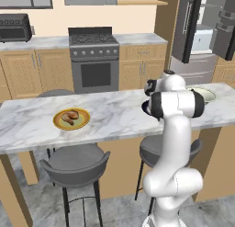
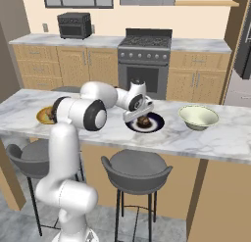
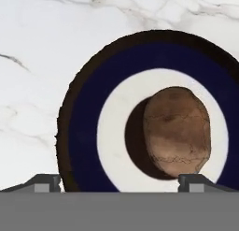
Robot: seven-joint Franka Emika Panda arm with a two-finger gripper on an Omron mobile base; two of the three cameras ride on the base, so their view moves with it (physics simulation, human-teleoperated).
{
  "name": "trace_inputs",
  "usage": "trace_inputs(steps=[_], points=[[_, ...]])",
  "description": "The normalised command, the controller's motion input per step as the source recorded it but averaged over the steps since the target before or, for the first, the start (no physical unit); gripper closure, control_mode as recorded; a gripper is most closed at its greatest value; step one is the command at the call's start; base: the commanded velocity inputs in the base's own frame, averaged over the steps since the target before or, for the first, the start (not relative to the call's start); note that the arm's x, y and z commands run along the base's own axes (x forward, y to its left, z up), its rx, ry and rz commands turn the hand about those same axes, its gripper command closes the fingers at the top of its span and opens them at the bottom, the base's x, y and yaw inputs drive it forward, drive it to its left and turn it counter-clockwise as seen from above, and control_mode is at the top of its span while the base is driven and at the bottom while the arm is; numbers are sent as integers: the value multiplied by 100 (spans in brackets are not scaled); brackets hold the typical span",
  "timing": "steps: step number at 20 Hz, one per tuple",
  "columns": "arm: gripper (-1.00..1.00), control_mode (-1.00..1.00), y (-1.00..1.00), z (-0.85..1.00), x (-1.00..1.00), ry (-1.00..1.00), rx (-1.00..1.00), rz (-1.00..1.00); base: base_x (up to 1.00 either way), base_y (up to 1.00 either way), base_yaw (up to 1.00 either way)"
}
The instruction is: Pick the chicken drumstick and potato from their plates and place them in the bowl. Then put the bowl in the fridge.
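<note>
Gripper (image 3: 119, 181) above the navy plate (image 3: 84, 132) on the marble counter (image 2: 206, 138), fingers spread wide, nothing between them. Potato (image 3: 176, 130) lies on the plate's pale centre. Drumstick (image 1: 70, 117) on yellow plate (image 1: 82, 124), apparently untouched. Bowl (image 2: 198, 117) stands apart.

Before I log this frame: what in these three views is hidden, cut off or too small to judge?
- Navy plate, left base view: mostly hidden behind the arm, and the potato on it is covered.
- Bowl, left base view: partly behind the arm's elbow; its inside is only partly visible there.
- Chicken drumstick, right base view: mostly hidden by the arm, like the yellow plate.
- Fridge: its interior is cut off by the frame edge.
- Gripper, hand view: just the fingertips show.
</note>
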Motion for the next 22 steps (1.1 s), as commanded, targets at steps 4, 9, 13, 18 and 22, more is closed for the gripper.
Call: trace_inputs(steps=[4,9,13,18,22], points=[[-100,-100,-12,-14,38,3,-4,2,0,0,0],[-100,-100,-11,-16,38,3,-4,2,0,0,0],[-100,-100,-3,-23,35,2,-1,2,0,0,0],[-100,-100,0,-35,13,9,0,1,0,0,0],[100,-100,1,-47,0,18,0,0,0,0,0]])
